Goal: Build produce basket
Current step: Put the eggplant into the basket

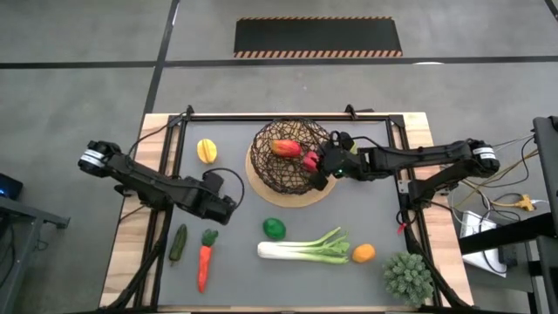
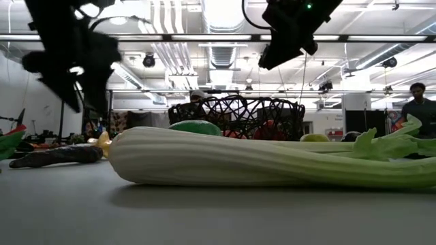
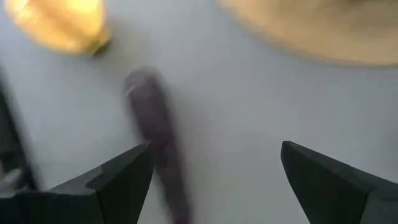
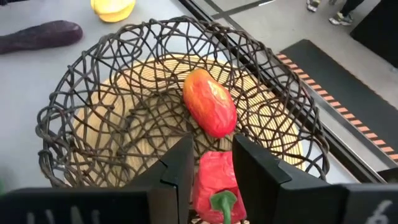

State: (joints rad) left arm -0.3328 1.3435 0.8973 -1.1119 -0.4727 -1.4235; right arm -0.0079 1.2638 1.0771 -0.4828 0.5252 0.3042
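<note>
The dark woven basket (image 1: pixel 277 171) stands on its pale round disc at the table's far middle. Inside it lie a red-orange fruit (image 4: pixel 209 102) and a red pepper (image 4: pixel 214 177). My right gripper (image 4: pixel 211 149) hovers over the basket's right rim, a little open, with the pepper showing below the gap between its fingers. My left gripper (image 3: pixel 214 162) hangs open over the dark eggplant (image 3: pixel 154 127), left of the basket. The eggplant lies on the table, nearer one finger than the other. A yellow star fruit rests beyond it.
Along the near side lie a cucumber (image 1: pixel 178 242), a carrot (image 1: pixel 205 262), a green apple (image 1: pixel 274 228), a leek (image 1: pixel 305 249) and an orange (image 1: pixel 364 253). A spiky green plant (image 1: pixel 408 277) stands at the near right corner. A black frame borders the table.
</note>
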